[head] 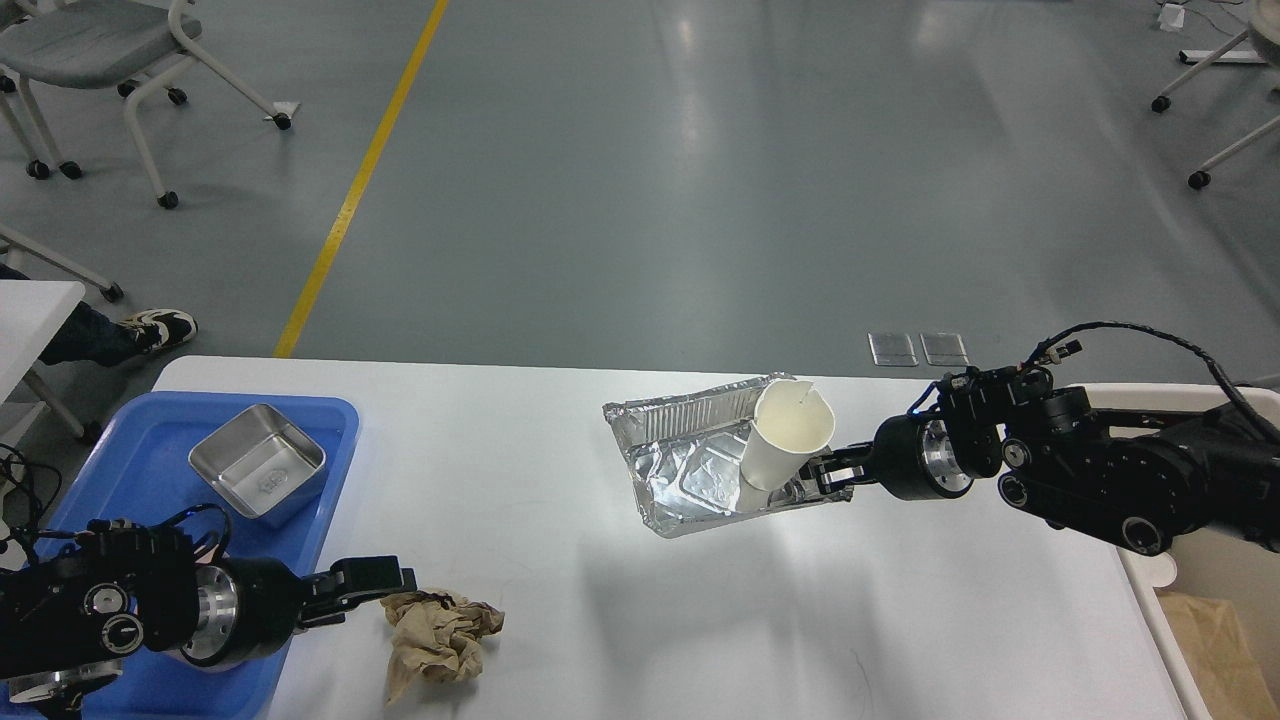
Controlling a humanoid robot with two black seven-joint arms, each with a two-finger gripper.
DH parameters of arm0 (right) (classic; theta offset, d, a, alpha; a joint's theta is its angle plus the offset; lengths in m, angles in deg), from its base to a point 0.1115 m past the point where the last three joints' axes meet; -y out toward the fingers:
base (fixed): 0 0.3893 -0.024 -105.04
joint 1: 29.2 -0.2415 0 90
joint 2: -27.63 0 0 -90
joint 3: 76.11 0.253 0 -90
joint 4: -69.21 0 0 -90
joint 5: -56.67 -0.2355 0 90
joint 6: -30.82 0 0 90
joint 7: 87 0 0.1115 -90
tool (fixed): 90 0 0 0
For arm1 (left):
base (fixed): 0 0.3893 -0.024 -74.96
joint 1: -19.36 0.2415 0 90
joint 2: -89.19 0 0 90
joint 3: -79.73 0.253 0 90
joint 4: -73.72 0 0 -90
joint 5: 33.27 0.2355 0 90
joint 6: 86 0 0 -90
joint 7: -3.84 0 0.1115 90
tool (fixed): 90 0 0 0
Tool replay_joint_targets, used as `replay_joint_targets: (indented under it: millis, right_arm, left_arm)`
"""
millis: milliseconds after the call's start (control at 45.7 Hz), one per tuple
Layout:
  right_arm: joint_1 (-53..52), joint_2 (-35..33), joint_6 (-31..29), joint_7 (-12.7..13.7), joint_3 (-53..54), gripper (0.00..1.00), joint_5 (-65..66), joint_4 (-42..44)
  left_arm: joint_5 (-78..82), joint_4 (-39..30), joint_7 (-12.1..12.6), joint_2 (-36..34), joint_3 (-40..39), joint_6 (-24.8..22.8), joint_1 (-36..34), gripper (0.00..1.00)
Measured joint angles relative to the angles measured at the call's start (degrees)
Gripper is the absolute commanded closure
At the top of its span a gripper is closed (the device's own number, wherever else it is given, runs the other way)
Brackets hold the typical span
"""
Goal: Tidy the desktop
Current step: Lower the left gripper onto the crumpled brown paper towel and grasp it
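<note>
The white desktop (560,470) fills the lower part of the head view. A crumpled brown paper ball (440,632) lies near its front left. My left gripper (385,585) is low over the desktop, its tips just left of the paper ball and nearly touching it; it looks open and empty. My right gripper (818,475) is shut on the right edge of a silver foil tray (690,470) and holds it tilted a little above the desktop. A white paper cup (785,440) leans inside the foil tray, next to the gripper.
A blue plastic tray (150,470) at the left edge holds a steel container (258,470); my left arm covers its near part. A beige bin (1200,600) with brown paper in it stands off the right end. Chairs stand on the floor beyond.
</note>
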Motion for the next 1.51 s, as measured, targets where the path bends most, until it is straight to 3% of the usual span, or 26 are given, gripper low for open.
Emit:
replay_joint_targets:
  millis: [525,700,832,1094,1204,1357,1510]
  right_arm:
    - [0.21,-0.21,0.0,0.0,0.2,1.0,0.0,-0.08]
    - [0.26,-0.32,0.05,-0.02,0.36,1.0,-0.07,-0.22]
    - [0.26,-0.41,0.09,-0.02,0.43,1.0,-0.09,-0.32]
    - [0.27,-0.5,0.18,-0.02,0.49,1.0,-0.09,-0.51]
    - [0.27,-0.45,0.33,-0.02,0.51,1.0,-0.1,-0.5]
    - [0.27,-0.38,0.43,-0.02,0.41,1.0,-0.09,-0.43]
    - [0.27,-0.27,0.44,-0.02,0.35,1.0,-0.09,-0.32]
  left_arm:
    - [0.5,6.85,-0.46,7.63,0.35,2.45,5.34,0.07]
    - [0.5,8.8,-0.51,9.78,0.35,4.49,6.16,0.11]
    - [0.55,9.18,-0.65,12.18,0.35,6.1,7.47,0.24]
    - [1.6,9.2,-0.75,13.1,0.35,7.18,8.37,0.72]
    - [1.66,9.05,-1.89,13.18,0.28,7.51,8.47,0.86]
    - [1.66,8.95,-4.87,13.18,0.28,8.02,8.47,0.97]
    - [1.97,8.36,-7.88,12.79,0.28,8.55,8.16,0.99]
